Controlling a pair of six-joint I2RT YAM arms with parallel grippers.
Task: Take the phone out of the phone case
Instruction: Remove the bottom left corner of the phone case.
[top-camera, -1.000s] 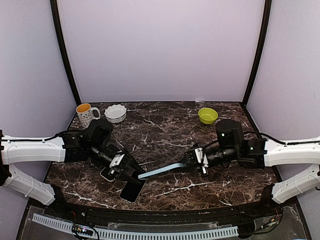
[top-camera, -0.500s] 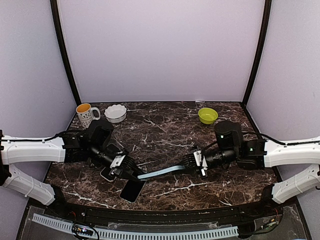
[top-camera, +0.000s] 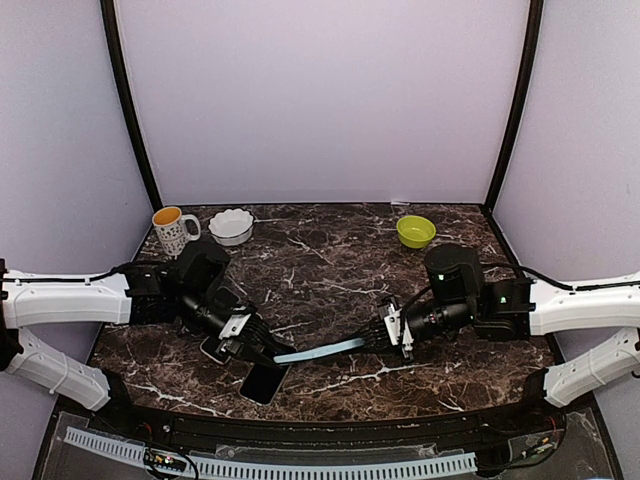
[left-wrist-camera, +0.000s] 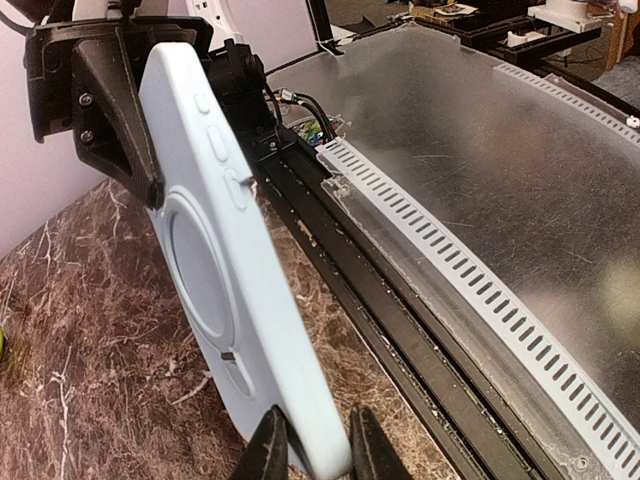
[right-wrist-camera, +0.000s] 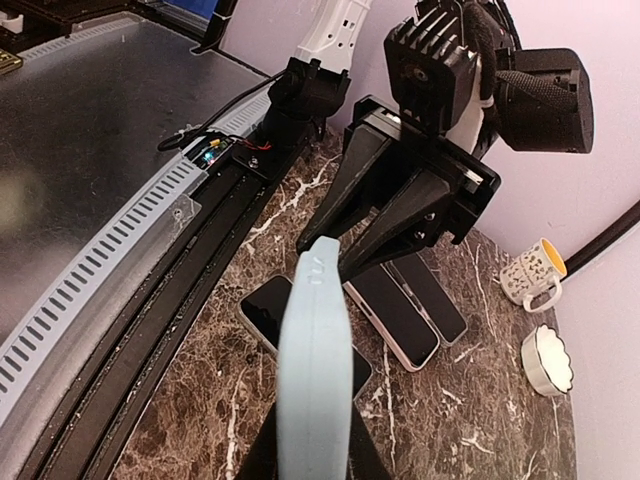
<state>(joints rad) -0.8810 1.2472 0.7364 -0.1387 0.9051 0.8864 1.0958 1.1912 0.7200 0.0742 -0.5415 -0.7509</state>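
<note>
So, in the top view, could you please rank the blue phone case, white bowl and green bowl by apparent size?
1. blue phone case: clearly the longest, though thin.
2 and 3. white bowl and green bowl look about alike; I would not rank them.

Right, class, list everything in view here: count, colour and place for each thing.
phone case: one, light blue, held between both claws
phones: three, dark, flat on the table by the left claw
mug: one, white patterned, far left corner
scalloped bowl: one, white, beside the mug
round bowl: one, green, far right
table: one, dark marble, under everything
left claw: one, black, shut on the case's end
right claw: one, black, shut on its other end
</note>
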